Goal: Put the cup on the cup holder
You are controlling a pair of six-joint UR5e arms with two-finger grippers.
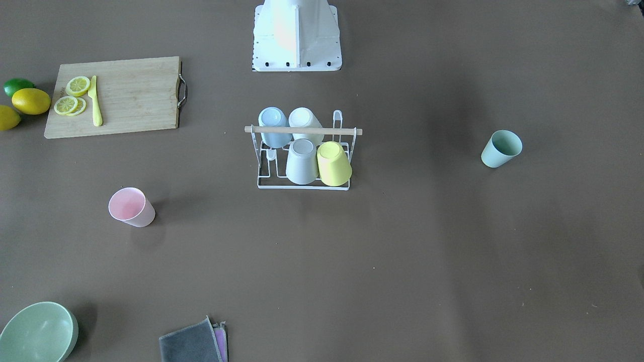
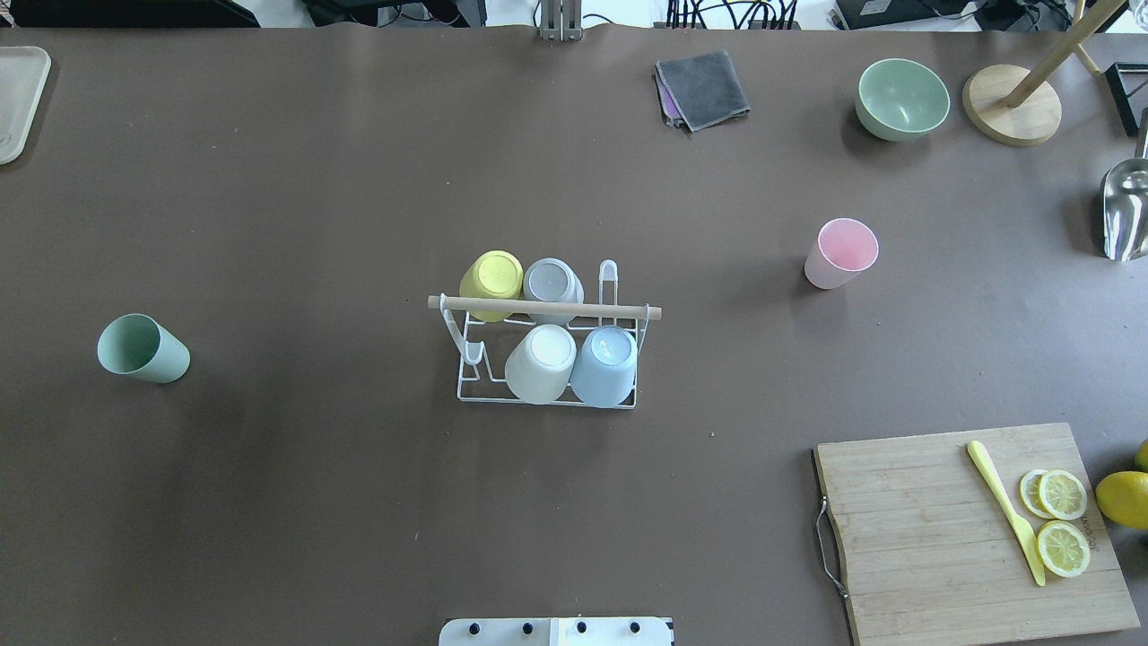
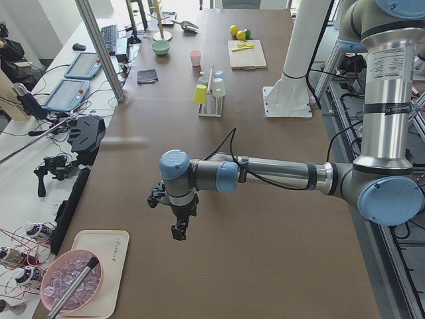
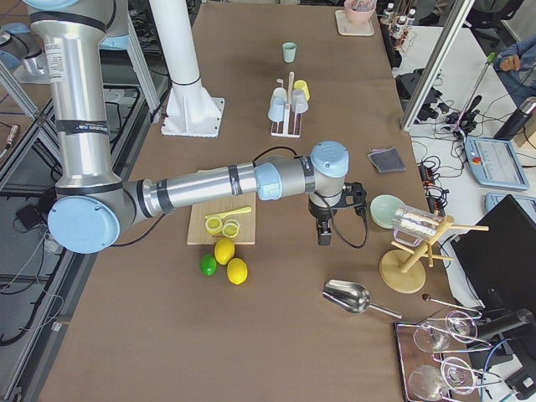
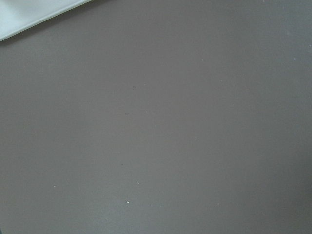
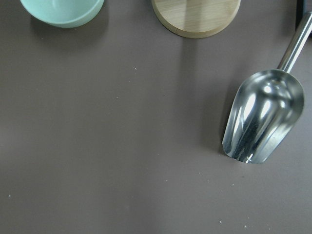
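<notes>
The white wire cup holder (image 2: 543, 308) with a wooden rod stands at the table's middle, also in the front view (image 1: 303, 130). It carries a yellow, a grey, a white and a blue cup, all upside down. A pink cup (image 2: 840, 253) stands upright to its right and a green cup (image 2: 142, 348) upright far to its left. My left gripper (image 3: 178, 231) hangs over bare table at the left end, far from the green cup. My right gripper (image 4: 323, 237) hangs near the right end. I cannot tell whether either is open or shut.
A cutting board (image 2: 978, 529) with a yellow knife and lemon slices lies front right, with whole lemons (image 2: 1123, 498) beside it. A green bowl (image 2: 901, 99), a grey cloth (image 2: 702, 88), a wooden stand base (image 2: 1012, 103) and a metal scoop (image 6: 263, 119) are at the far right. A tray (image 2: 18, 99) lies far left.
</notes>
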